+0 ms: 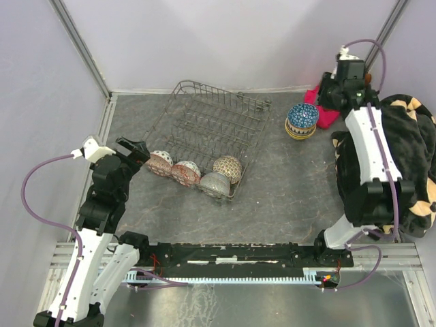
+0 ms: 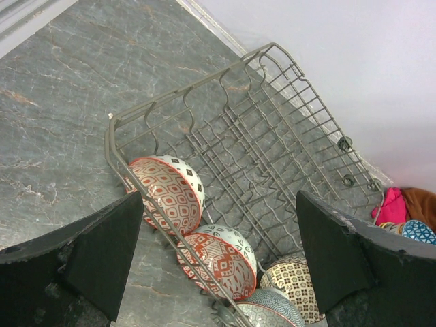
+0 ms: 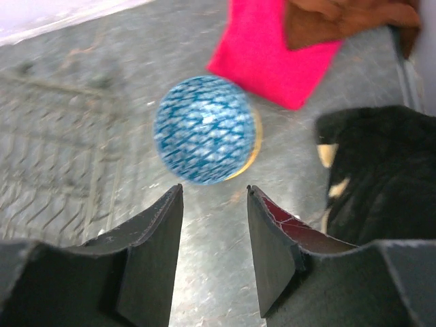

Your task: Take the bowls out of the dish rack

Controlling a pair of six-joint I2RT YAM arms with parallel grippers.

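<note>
Now four bowls (image 1: 186, 173) in dish rack (image 1: 204, 119); outside stack (image 1: 302, 118), perhaps three; both jaws open, empty.

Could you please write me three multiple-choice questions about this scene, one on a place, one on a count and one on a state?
1. Where is the blue bowl relative to the dish rack?
A. inside it
B. left of it
C. outside, to its right

2. How many bowls lie in the rack?
A. two
B. four
C. seven

3. The left gripper is:
A. open and empty
B. shut on a bowl
C. shut on a wire

Answers: 1 C, it sits stacked beside the pink cloth; 2 B, two red-patterned bowls, a grey bowl and a cream bowl at the near end; 3 A, its fingers stand apart with nothing between.
</note>
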